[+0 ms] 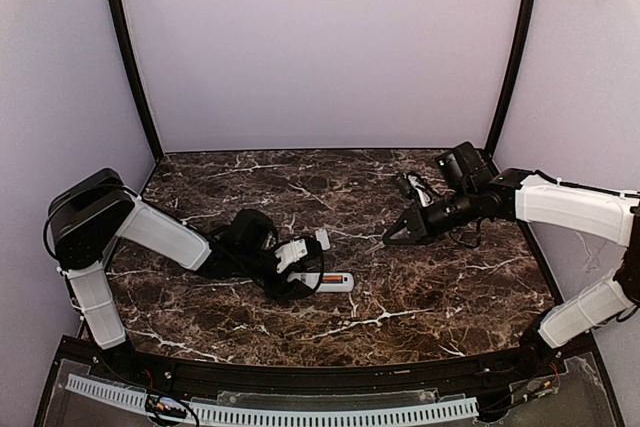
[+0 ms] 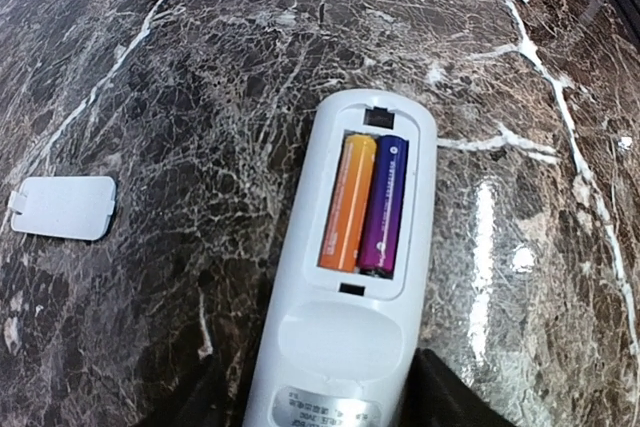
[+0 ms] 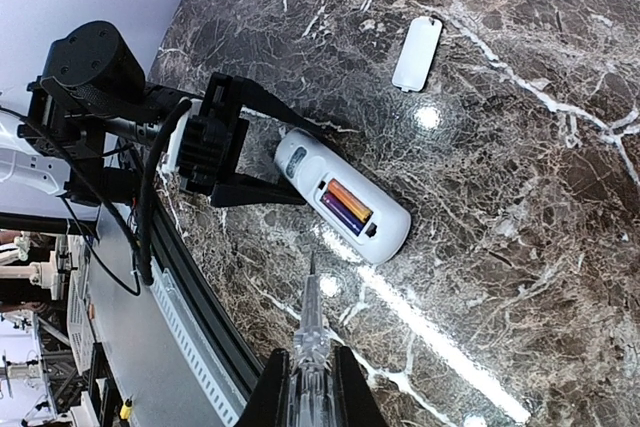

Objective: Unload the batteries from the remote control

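Left wrist view: the small white plastic remote control (image 2: 340, 342) lies back side up on the dark marble tabletop (image 2: 200, 67). That way its battery hole faces up and is easy to reach.
Battery hole: it is open, with no lid on it. Two things sit in it side by side, a slim orange battery (image 2: 347, 202) and a slim purple battery (image 2: 383, 205). Both lie down in their slots.
Lid: the small flat white plastic cover (image 2: 62, 207) lies flat on the tabletop, well apart from the remote control and out of the way.
Left claw (image 2: 322, 384): it has one dark finger on each side of the remote control's bottom end, away from the batteries. I think it is there to stop the remote control from sliding. I cannot tell if it squeezes yet or just sits around it.
Right claw (image 1: 392, 237): it is closed on a slim clear tool, and the tool's tip makes one thin point. It hangs near the remote control and points at it. I think the thin point is for digging a battery out.
Task so far: no battery is out yet.
Watch out: a push on one end could make a battery pop up and roll.
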Robot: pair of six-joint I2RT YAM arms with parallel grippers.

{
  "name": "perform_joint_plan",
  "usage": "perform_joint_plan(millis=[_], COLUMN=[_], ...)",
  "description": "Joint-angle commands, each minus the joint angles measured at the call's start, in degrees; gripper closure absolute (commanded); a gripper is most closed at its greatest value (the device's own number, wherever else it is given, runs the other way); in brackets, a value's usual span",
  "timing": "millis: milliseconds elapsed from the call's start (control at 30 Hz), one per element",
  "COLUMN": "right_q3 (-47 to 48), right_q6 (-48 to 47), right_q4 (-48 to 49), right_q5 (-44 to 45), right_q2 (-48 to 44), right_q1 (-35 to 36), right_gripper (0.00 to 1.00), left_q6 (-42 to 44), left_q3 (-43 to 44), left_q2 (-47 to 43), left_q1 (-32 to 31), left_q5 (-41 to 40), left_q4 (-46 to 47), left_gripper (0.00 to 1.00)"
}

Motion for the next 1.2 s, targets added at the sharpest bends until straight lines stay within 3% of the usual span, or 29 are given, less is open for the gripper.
perform_joint_plan(millis=[0,100,233,600,800,1000,1067,1100,1167], right_q3=[-0.8,-0.6,-0.6,-2.1,-1.6,-0.8,-0.2,0.1,0.7], right_q6=[0.6,0.3,-0.5,-0.2,0.2,0.1,0.0,-0.1,-0.1], right_q4=[1.7,0.9,-1.3,-2.6,-3.5,-2.7,-2.3,-2.1,-1.9], right_q5=[1.3,1.8,3.6,9.5,12.8,14.3,14.4,14.3,14.2], right_q2=[0.4,-0.3,-2.5,-8.2,-8.6,-7.1,-6.3,-5.8,-4.9], right_q1=[-0.4,-0.4,-0.6,-1.8,-1.8,-1.8,-1.8,-1.8,-1.8], right_gripper=[1.0,1.0,1.0,1.0,1.0,1.0,1.0,1.0,1.0], left_q6=[0.8,0.8,0.3,-10.7,-16.3,-17.3,-17.5,-17.5,-16.8], left_q3=[2.2,3.1,4.7,10.4,13.3,13.2,11.8,11.1,9.3], left_q2=[0.6,0.6,0.5,5.4,9.6,11.0,10.8,10.5,10.1], left_q1=[-0.2,-0.7,-2.7,-9.6,-13.8,-16.5,-16.6,-16.6,-16.6], left_q5=[2.6,2.9,2.2,-0.8,-6.7,-10.3,-10.8,-11.0,-11.0], left_q4=[-2.3,-3.4,-4.3,1.2,3.5,4.9,7.1,8.1,11.3], left_gripper=[0.45,0.57,0.62,0.62,0.61,0.43,0.32,0.18,0.04])
